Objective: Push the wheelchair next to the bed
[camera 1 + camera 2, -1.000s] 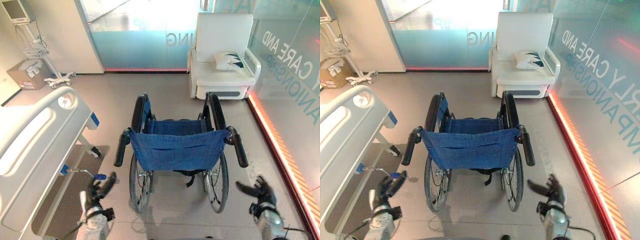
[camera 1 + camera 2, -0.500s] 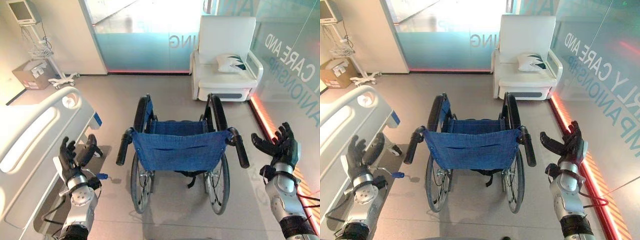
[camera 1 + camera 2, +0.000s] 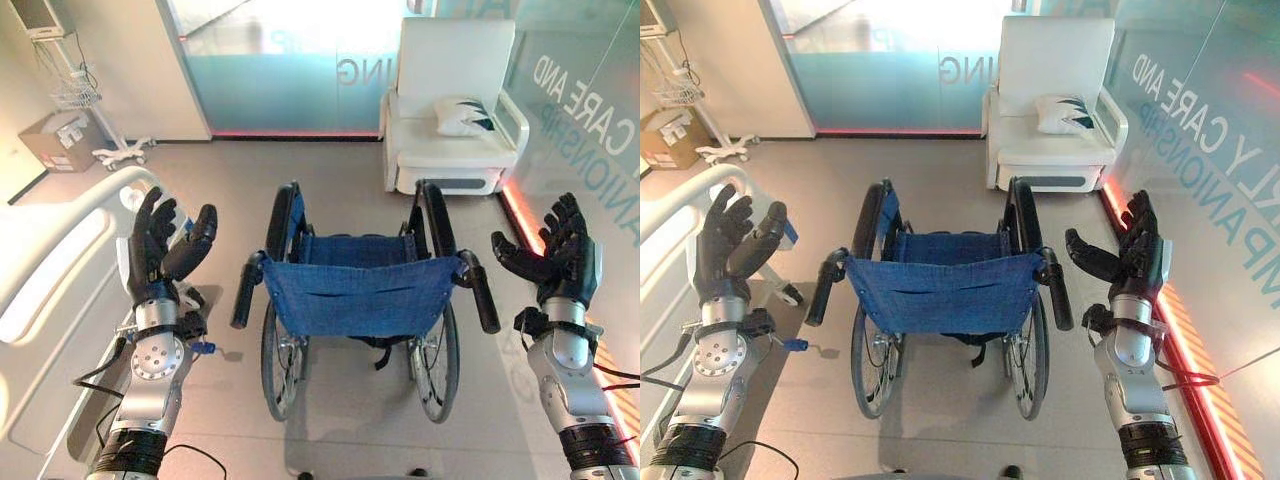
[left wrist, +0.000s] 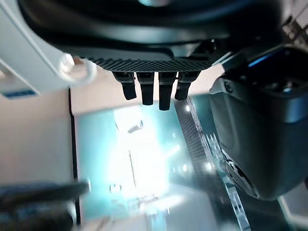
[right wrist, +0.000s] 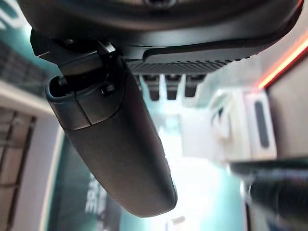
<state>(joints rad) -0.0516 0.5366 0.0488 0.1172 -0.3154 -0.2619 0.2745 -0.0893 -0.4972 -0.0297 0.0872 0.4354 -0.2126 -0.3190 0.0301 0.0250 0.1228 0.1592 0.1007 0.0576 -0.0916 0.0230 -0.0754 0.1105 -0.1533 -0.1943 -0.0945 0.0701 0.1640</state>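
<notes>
A wheelchair (image 3: 355, 290) with a blue fabric back and black push handles stands on the floor in front of me, its back towards me. Its left handle (image 3: 245, 290) and right handle (image 3: 480, 295) are both free. My left hand (image 3: 160, 250) is raised open to the left of the left handle, apart from it. My right hand (image 3: 560, 255) is raised open to the right of the right handle, thumb towards it, not touching. The white bed (image 3: 60, 290) runs along the left side.
A white armchair (image 3: 455, 110) with a cushion stands beyond the wheelchair against the glass wall. A monitor stand (image 3: 85, 100) and a cardboard box (image 3: 55, 140) sit at the far left. A lit red strip (image 3: 520, 215) edges the right wall.
Both hands have risen from low near the floor to handle height, on either side of the wheelchair. The wheelchair has stayed in place.
</notes>
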